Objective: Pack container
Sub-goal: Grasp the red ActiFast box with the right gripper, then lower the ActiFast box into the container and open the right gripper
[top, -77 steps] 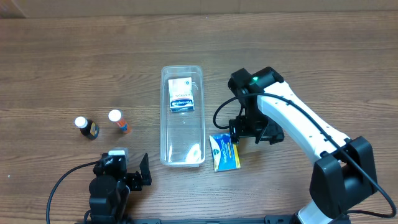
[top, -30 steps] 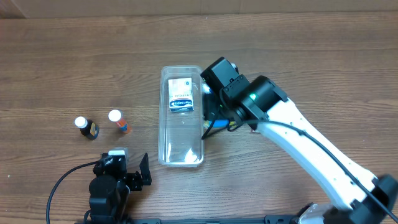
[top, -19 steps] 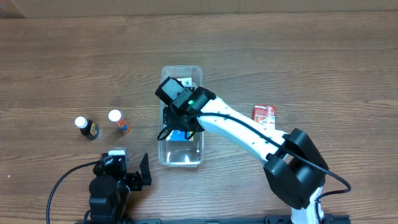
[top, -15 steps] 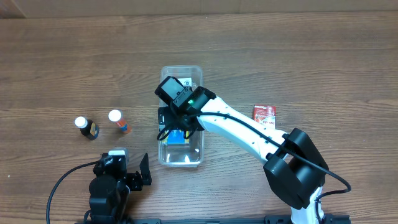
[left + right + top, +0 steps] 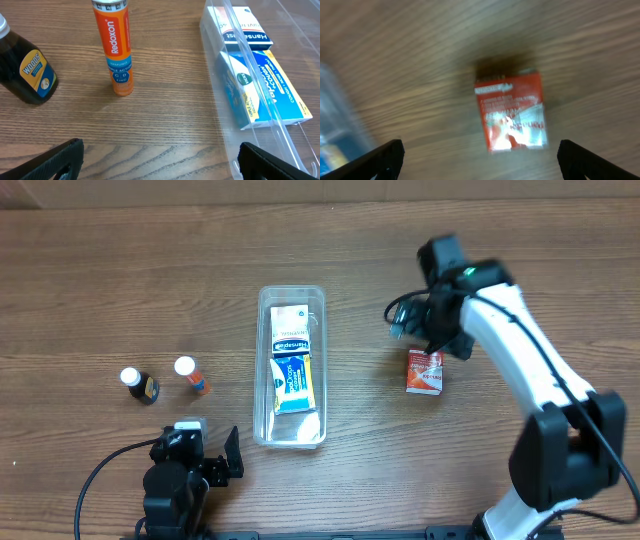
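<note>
The clear plastic container (image 5: 264,370) lies in the middle of the table, also in the left wrist view (image 5: 220,90). Inside lie a white and dark blue box (image 5: 291,332) and a blue and white box (image 5: 293,385), both also seen in the left wrist view (image 5: 247,31) (image 5: 272,87). A red box (image 5: 424,371) lies on the table to the right. My right gripper (image 5: 430,330) is open and empty, hovering just behind the red box (image 5: 512,112). My left gripper (image 5: 205,460) is open and empty near the front edge, left of the container.
An orange tube (image 5: 190,375) and a dark bottle (image 5: 140,386) stand left of the container; both show in the left wrist view, tube (image 5: 114,45) and bottle (image 5: 22,70). Bare wooden table lies around them.
My right gripper carried the blue and white box from the table into the container, let it go there, then swung right to above the red box. The left arm has not moved.
</note>
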Tool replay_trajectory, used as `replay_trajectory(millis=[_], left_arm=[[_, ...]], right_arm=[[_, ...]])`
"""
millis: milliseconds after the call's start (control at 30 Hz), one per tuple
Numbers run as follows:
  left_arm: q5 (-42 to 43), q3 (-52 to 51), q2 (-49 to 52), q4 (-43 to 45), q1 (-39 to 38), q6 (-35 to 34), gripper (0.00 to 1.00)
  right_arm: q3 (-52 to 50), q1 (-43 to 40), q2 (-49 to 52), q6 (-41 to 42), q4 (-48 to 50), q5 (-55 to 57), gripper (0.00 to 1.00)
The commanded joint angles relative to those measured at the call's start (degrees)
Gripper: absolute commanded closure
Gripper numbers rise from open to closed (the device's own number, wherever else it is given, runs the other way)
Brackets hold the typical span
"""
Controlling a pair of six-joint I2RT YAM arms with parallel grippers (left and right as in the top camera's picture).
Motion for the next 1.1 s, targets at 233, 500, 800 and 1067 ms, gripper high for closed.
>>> replay_trajectory(millis=[233,500,800,1067], left_arm=[[-0.6,-0.1,-0.3,0.0,0.3,0.5,0.0],[-0.6,-0.2,-0.3,0.0,0.3,0.5,0.0],[-0.6,-0.1,-0.3,0.1,0.3,0.5,0.0],[-0.6,-0.2,-0.3,0.0,0.3,0.5,0.0]], right_arm=[[-16.5,-3.0,1.6,-2.5,16.6,0.6,0.04],[-9.7,-2.0,0.3,-2.2,11.4,0.6,0.22],[18.9,19.3,-4.3,-0.6,1.8,-0.5,0.24],[18.0,32.7,0.3,0.3,7.0,3.0,0.23]])
